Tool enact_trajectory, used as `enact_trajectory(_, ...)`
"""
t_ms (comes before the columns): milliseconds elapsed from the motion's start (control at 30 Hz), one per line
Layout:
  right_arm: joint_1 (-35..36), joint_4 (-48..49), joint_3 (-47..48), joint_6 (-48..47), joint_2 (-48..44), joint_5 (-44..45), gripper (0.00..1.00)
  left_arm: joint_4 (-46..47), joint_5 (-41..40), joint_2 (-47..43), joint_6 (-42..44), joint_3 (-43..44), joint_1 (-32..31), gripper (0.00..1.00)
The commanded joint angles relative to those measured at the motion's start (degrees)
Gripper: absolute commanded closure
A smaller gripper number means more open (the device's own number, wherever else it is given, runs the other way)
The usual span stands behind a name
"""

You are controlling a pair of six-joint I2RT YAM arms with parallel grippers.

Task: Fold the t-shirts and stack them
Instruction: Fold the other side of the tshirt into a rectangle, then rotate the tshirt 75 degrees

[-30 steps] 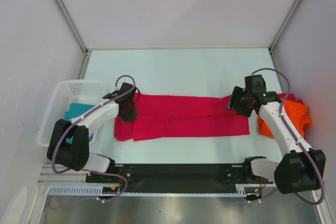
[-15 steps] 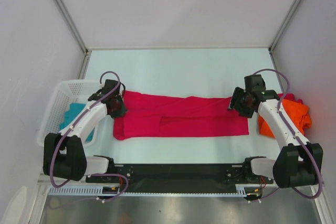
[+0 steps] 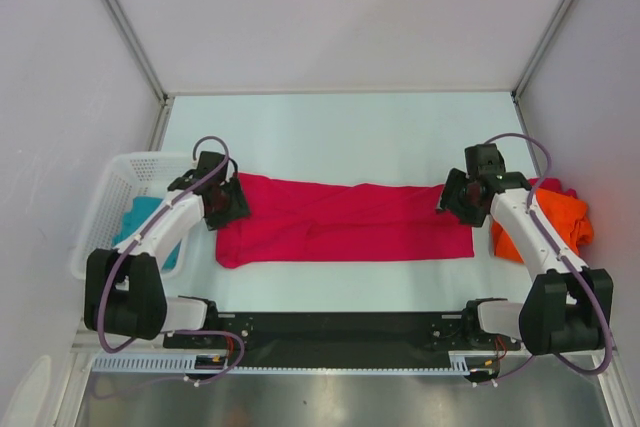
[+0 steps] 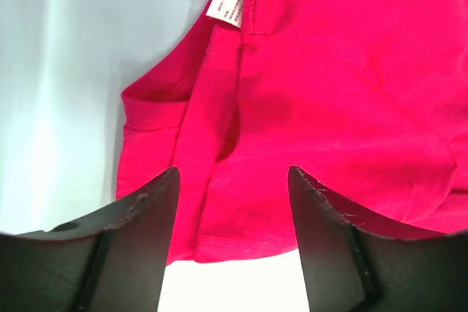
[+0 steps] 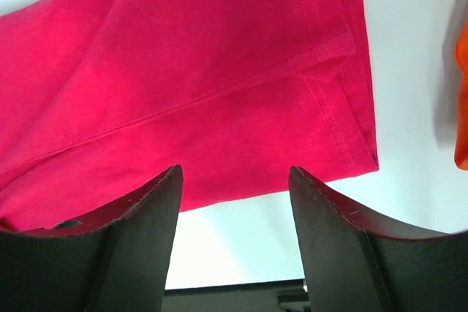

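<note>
The pale table [image 3: 340, 137] carries a pink shirt [image 3: 345, 222], laid flat as a long band across its middle; an orange shirt [image 3: 562, 215] lies bunched at its right edge. A white basket [image 3: 95, 217] sits at the left edge.

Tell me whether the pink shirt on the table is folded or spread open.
Folded, partly: the pink shirt lies as a long narrow band, layers overlapping in both wrist views.

Robotics lab test cell: plain white table [image 3: 330, 132] boxed in by blank white panel walls [image 3: 330, 7] on metal frame posts [image 3: 120, 22], with left arm [image 3: 160, 232] and right arm [image 3: 535, 237] bolted to a black rail [image 3: 340, 325] along its near edge, slotted cable duct [image 3: 300, 365] below.
</note>
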Motion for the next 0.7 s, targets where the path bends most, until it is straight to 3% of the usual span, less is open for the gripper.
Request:
enact_trajectory(0, -0.1, 0.7, 0.0, -0.1, 0.1, 1.2, 0.35, -0.9, 0.4, -1.7, 1.4, 2.2, 1.3, 0.28)
enact_trajectory(200, 3.2, 3.7, 3.6, 1.2, 2.2, -3.0, 0.33, -4.8, -0.9, -7.0, 0.8, 4.9, 2.4, 0.27)
enact_trajectory(300, 7.3, 6.6, 5.8, 2.9, 5.3, -9.7, 0.33, -2.5, 3.6, -10.3, -0.2, 2.8, 2.4, 0.22)
enact_trajectory(367, 9.3, 10.6, 5.4, 4.9, 6.7, -14.3, 0.33, 0.3, 12.2, -11.1, -0.9, -1.5, 2.4, 0.13)
enact_trajectory(433, 13.1, 13.1, 5.1, 6.4, 7.9, -16.1, 0.34, 2.1, 13.9, -10.5, -2.1, -4.3, 2.4, 0.1)
enact_trajectory(667, 18.4, 11.8, 5.5, 6.1, 7.4, -13.7, 0.34, -0.6, 4.9, -11.6, -4.4, -6.3, 2.4, 0.02)
